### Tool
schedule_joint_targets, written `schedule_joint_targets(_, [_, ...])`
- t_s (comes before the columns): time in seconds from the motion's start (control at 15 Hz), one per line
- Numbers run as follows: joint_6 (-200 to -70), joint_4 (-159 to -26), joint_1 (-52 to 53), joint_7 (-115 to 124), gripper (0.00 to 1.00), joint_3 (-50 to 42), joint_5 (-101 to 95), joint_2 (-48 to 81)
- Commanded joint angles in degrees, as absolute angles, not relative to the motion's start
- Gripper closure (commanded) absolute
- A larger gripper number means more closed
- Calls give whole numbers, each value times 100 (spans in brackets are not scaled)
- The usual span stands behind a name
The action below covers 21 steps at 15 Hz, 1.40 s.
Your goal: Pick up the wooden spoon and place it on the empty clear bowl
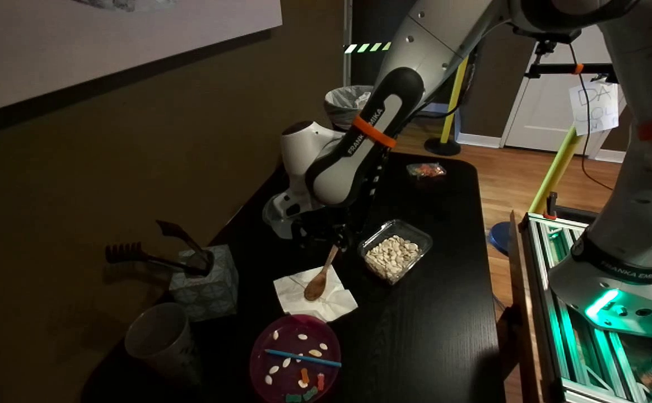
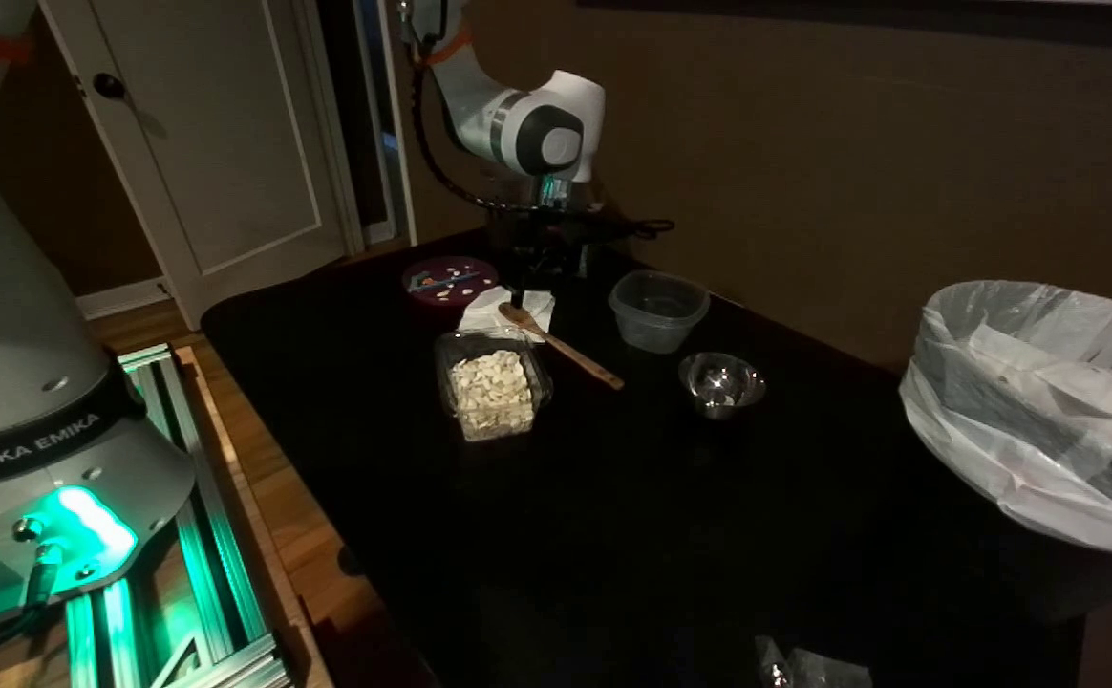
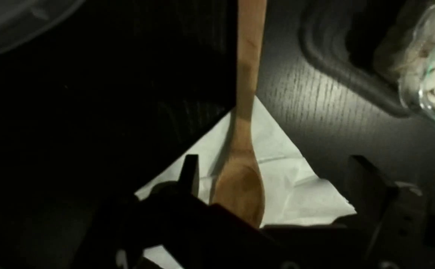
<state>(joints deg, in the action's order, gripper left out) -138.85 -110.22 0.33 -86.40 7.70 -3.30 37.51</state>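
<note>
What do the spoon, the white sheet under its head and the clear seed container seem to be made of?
The spoon: wood, matte, with brown, grain-like marks. The white sheet: probably paper, matte and creased. The clear container: glossy, likely plastic; its see-through walls catch highlights, though glass is possible.

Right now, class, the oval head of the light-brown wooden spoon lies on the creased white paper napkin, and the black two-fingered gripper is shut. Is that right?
No: the wrist view shows the gripper open, not shut. The head of the wooden spoon does lie on the napkin.
</note>
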Motion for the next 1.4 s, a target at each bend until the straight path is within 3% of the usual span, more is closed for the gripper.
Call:
schedule_joint_targets(0.0, [-13964,-10573,31,-8523,0,632,-710,4235])
schedule_joint_targets(0.33, [-14711,-10743,-252,-8477,0,696,-587,4377])
schedule_joint_targets(1.07, [-15821,-11331,-487,-8298,10,733,-660,4376])
schedule_joint_targets(1.13, [-15910,-11377,-512,-8305,18,751,-662,4374])
schedule_joint_targets(1.2, [-15973,-11406,-524,-8302,35,758,-671,4382])
schedule_joint_targets(1.33, [-16075,-11475,-566,-8321,48,796,-675,4362])
